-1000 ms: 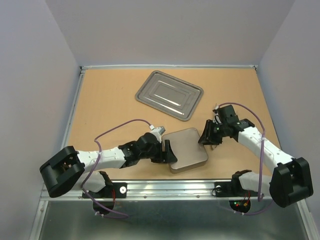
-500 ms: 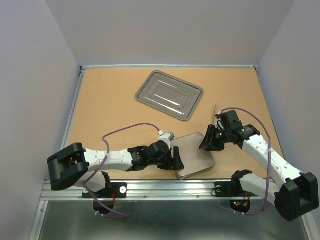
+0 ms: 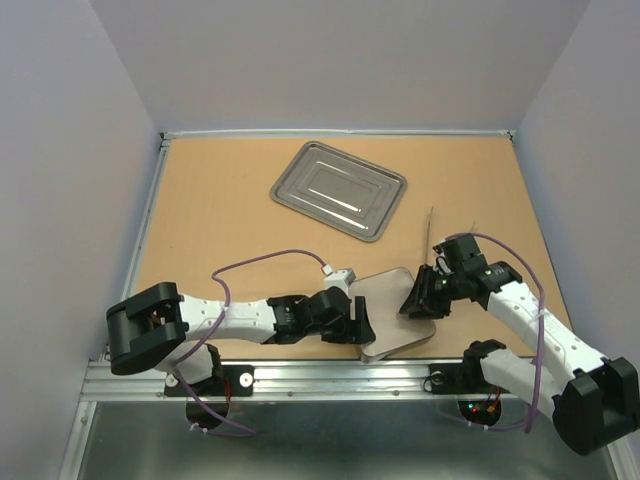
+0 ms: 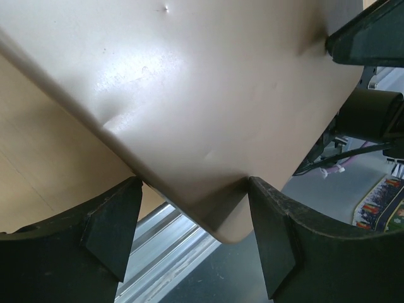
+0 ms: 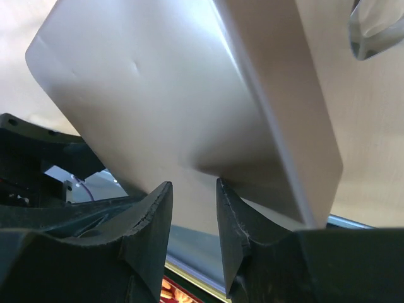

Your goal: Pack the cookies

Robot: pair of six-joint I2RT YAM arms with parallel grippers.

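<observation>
The cookies are not being shown in any view. Whether they are being carried inside the beige tin box [image 3: 392, 312] cannot be told, since only its smooth closed face is being presented to the cameras. The box is being held between both arms at the near edge of the worktop [image 3: 220, 220], with its near corner being pushed out over the metal rail [image 3: 320, 372]. In the left wrist view that corner is being clamped between the widely spread fingers [image 4: 110, 227] of the left gripper [image 3: 358, 326]. The fingers [image 5: 148, 233] of the right gripper [image 3: 418, 300] are being kept nearly together and seem to be pressing on the box's top face, though the contact is being hidden in shadow. A clear object [image 5: 374, 28] is being cropped at the corner of the right wrist view. Compared with a second ago, the box is being found nearer the rail, further right and turned, while the steel tray [image 3: 338, 190] is being left unmoved.
</observation>
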